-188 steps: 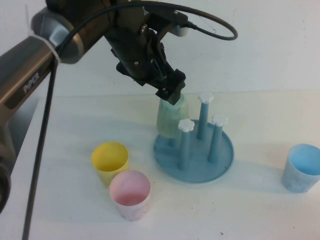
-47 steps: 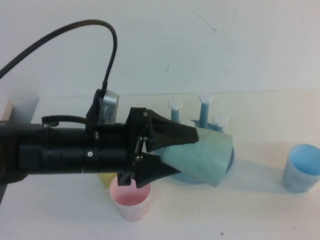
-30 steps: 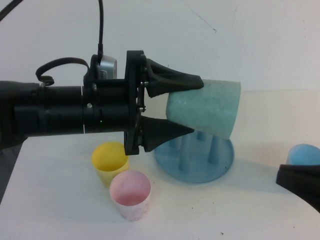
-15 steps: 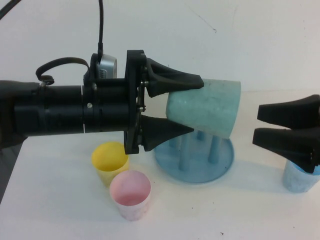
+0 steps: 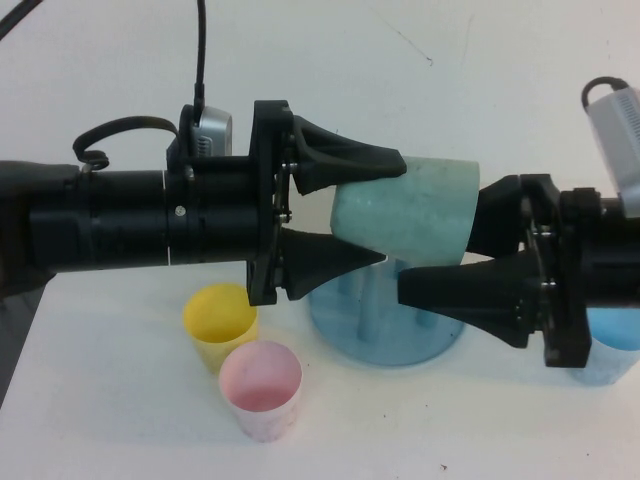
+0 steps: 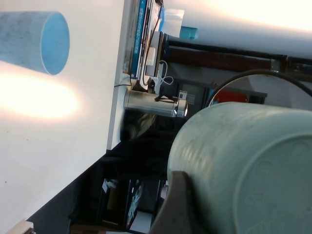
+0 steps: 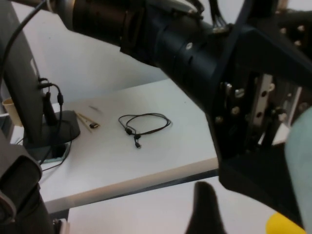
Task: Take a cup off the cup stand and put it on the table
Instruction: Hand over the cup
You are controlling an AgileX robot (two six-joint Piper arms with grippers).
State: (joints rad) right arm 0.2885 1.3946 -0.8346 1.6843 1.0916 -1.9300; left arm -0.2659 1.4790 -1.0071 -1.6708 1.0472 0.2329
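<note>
My left gripper (image 5: 392,212) is shut on the pale mint-green cup (image 5: 405,220) and holds it on its side in the air above the blue cup stand (image 5: 385,335). The cup's open end faces right. My right gripper (image 5: 440,245) is open at that end, with its lower finger (image 5: 440,290) under the cup and its upper finger behind it. The left wrist view shows the cup's base (image 6: 243,170) close up beside one finger (image 6: 178,204). The right wrist view shows the left gripper's body (image 7: 195,48), the cup's edge (image 7: 301,165) and one finger (image 7: 207,209).
A yellow cup (image 5: 220,320) and a pink cup (image 5: 260,385) stand on the white table (image 5: 120,420) left of the stand. The light blue cup (image 5: 608,350) at the right is partly hidden behind my right gripper; it also shows in the left wrist view (image 6: 34,41).
My right gripper has moved in from the right until its open fingers straddle the cup's open end. My left gripper has lifted the cup off the stand.
</note>
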